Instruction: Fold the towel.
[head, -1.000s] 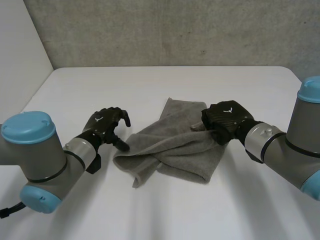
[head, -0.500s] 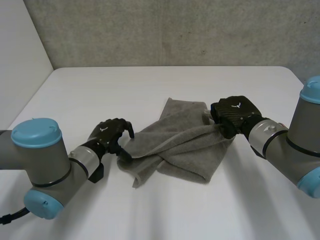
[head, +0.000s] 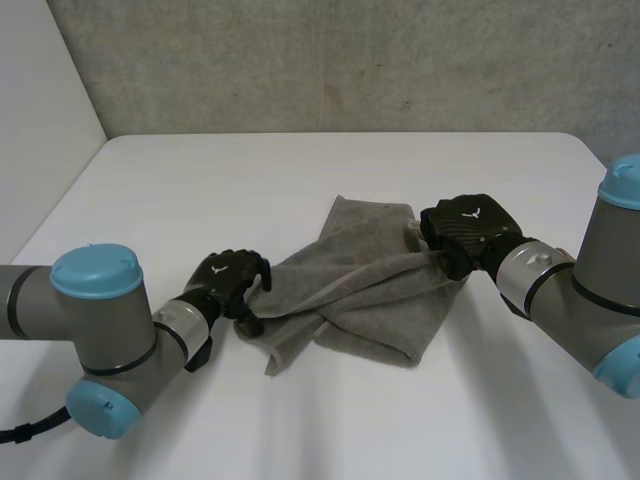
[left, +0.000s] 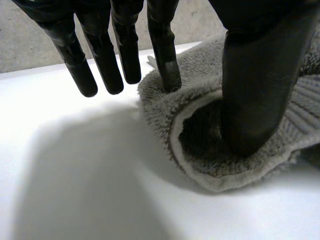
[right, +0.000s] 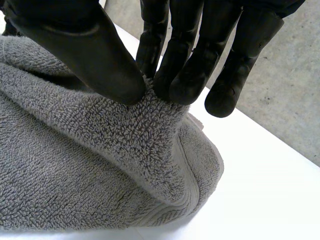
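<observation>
Since a second ago the left hand (head: 228, 285) has slid onto the near left corner of the towel (head: 370, 295), thumb in its fold, one finger outside, still open. Right hand (head: 465, 232) pinches the raised right edge; the rest lies crumpled on the worktop (head: 300, 170).

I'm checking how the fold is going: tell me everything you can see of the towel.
The towel is grey terry cloth with a hemmed rim. It lies crumpled and partly doubled over on the white table, not flat. The right hand pinches an edge on its side between thumb and fingers, holding up a ridge of cloth. At the opposite corner the left hand has its thumb pressed into a fold and one finger on the rim outside it.
</observation>
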